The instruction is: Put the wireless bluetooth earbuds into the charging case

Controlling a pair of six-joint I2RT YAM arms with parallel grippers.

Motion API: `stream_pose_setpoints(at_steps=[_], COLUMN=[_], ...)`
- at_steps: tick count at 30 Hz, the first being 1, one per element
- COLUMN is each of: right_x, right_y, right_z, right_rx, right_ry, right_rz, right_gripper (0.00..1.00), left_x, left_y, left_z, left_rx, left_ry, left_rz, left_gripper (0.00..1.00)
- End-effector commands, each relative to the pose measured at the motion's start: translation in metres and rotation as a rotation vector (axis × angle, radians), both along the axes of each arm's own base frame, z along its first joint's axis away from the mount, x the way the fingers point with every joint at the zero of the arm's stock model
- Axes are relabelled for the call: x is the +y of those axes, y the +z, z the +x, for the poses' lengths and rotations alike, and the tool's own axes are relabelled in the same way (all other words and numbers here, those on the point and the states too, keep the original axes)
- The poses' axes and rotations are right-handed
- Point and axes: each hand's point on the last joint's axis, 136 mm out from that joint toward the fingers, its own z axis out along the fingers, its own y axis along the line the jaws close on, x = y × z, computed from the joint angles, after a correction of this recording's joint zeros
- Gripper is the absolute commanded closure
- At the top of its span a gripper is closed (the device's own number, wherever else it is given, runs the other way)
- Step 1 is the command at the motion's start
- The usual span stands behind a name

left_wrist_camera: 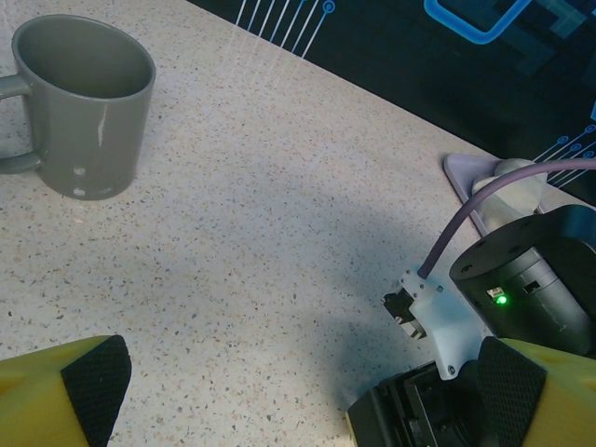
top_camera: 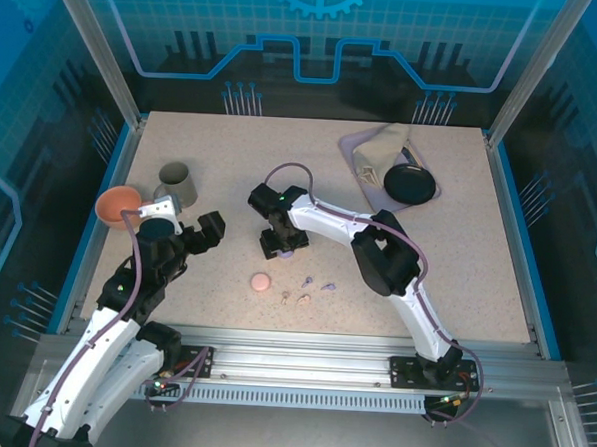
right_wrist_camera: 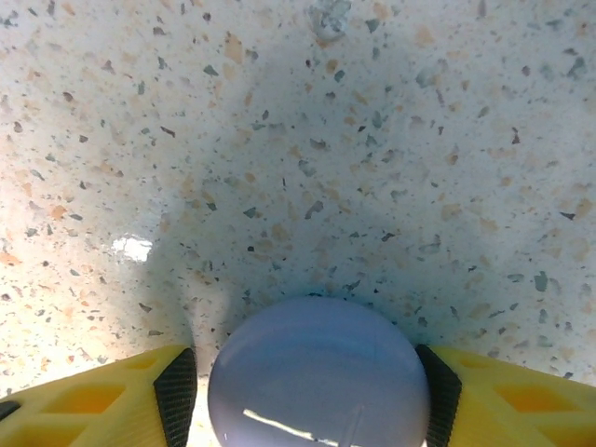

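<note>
Right end effector [top_camera: 281, 245]: down at the centre of the top view, straddling the lavender case [right_wrist_camera: 318, 372]!
Lavender case: round and glossy, lid shut, sitting on the speckled table [top_camera: 457, 262], bottom centre of the right wrist frame.
Pads [right_wrist_camera: 177, 391]: one on each side of the case. The pad on the right of the wrist frame looks pressed against it, while a sliver of table shows beside the pad on the left.
Right grip: jaws partly closed around the case, and I cannot tell whether it is clamped.
Left end effector [left_wrist_camera: 298, 391]: jaws spread wide, yellow fingers in the two bottom corners of its wrist frame, bare table and part of the right end effector showing between them.
Left arm: at the left of the top view, end effector pointing toward the right arm, well apart from the lavender case.
Earbuds [top_camera: 307, 281]: four tiny pieces loose on the table, just below and right of the right end effector in the top view, too small to make out.
Pink case [top_camera: 260, 282]: lower centre, lid shut, just left of the earbuds and near the lavender case.
Mug [left_wrist_camera: 84, 107]: grey, upright, upper left of the left wrist frame.
Bowl [top_camera: 117, 204]: orange, at the left edge of the table, near the mug.
Tray [top_camera: 358, 147]: upper right of the top view, carrying a beige cloth [top_camera: 383, 148] and a black disc [top_camera: 409, 182].
</note>
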Motion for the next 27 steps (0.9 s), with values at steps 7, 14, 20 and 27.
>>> stream_pose_setpoints(at_steps=[7, 14, 20, 27], right_x=[0.004, 0.006, 0.003, -0.008], right_y=[-0.018, -0.013, 0.007, 0.026], right_z=[-0.006, -0.004, 0.003, 0.004], right_rx=[0.042, 0.016, -0.072, -0.148], right_ry=[0.015, 0.048, 0.128, 0.230], right_rz=[-0.035, -0.020, 0.013, 0.049], right_gripper=[0.40, 0.45, 0.46, 0.48], left_x=[0.007, 0.007, 0.001, -0.009], left_y=[-0.003, -0.004, -0.005, -0.008], left_z=[-0.002, -0.003, -0.006, -0.007], left_rx=[0.006, 0.010, 0.027, 0.056], left_ry=[0.024, 0.019, -0.011, -0.057], left_rz=[0.023, 0.028, 0.014, -0.020], left_gripper=[0.01, 0.01, 0.01, 0.01])
